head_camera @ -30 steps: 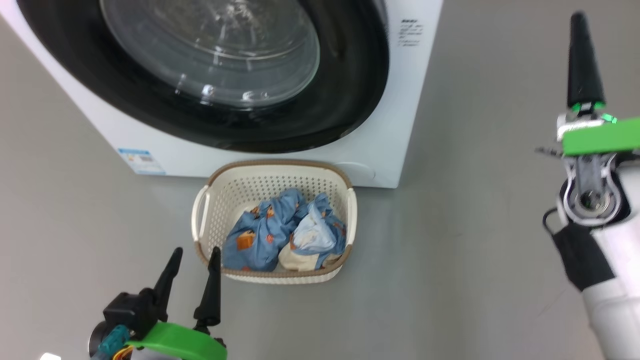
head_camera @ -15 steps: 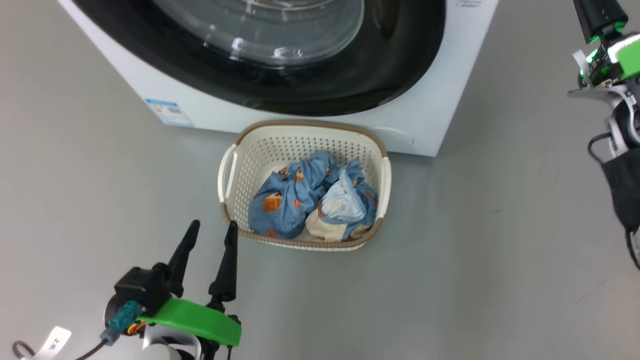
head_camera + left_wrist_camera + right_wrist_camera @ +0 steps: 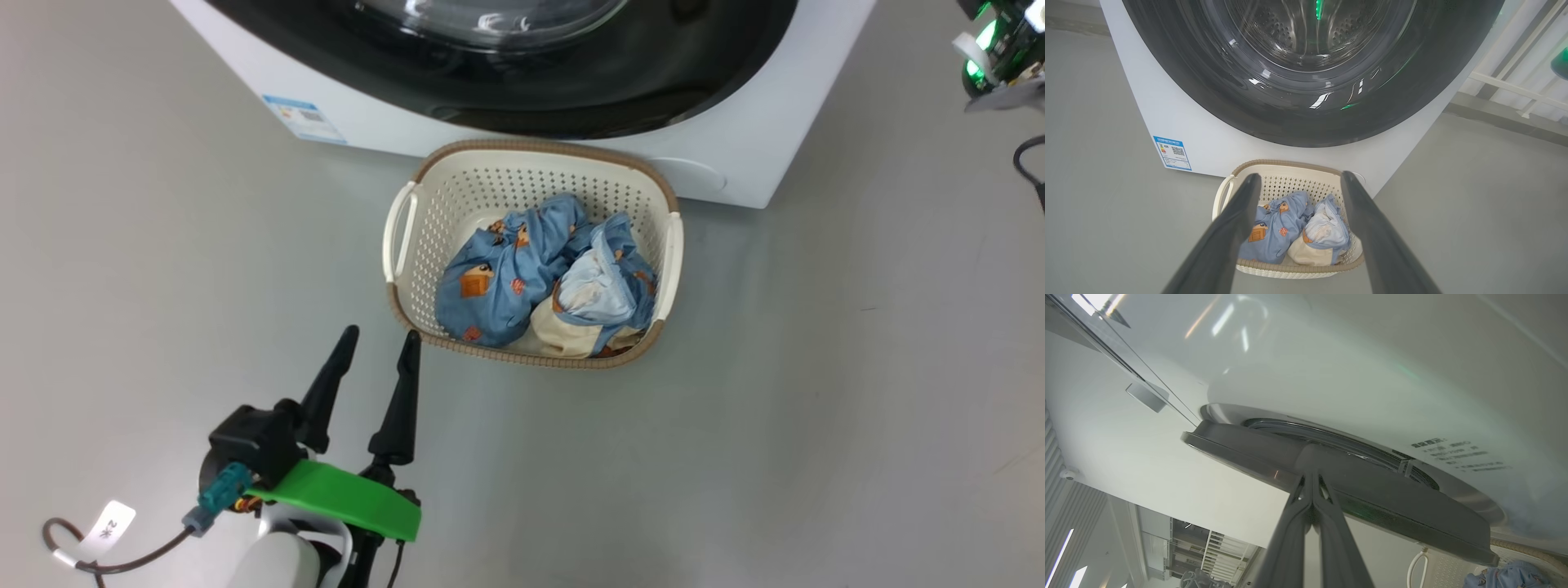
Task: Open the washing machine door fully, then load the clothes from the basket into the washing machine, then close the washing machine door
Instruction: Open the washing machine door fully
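The white washing machine (image 3: 735,155) stands at the top of the head view. The washing machine door (image 3: 571,90) has a glossy black rim around clear glass. The cream basket (image 3: 539,149) sits on the floor right in front of it and holds the blue and cream clothes (image 3: 506,278). My left gripper (image 3: 381,335) is open and empty, its fingertips just outside the basket's near-left corner. In the left wrist view that gripper (image 3: 1300,176) frames the basket (image 3: 1286,163) and clothes (image 3: 1274,232). My right gripper (image 3: 1311,475) is shut, tips against the door's (image 3: 1372,486) black edge.
Grey floor lies open to the left, right and front of the basket. A blue label (image 3: 302,118) marks the machine's lower left corner. A white railing (image 3: 1515,81) runs to the right of the machine. A tagged cable (image 3: 106,527) trails by my left arm.
The head camera has moved, so machine and basket slid up and right in the picture. My right gripper moved toward the door, its fingers leaving the head view. The left gripper stays beside the basket.
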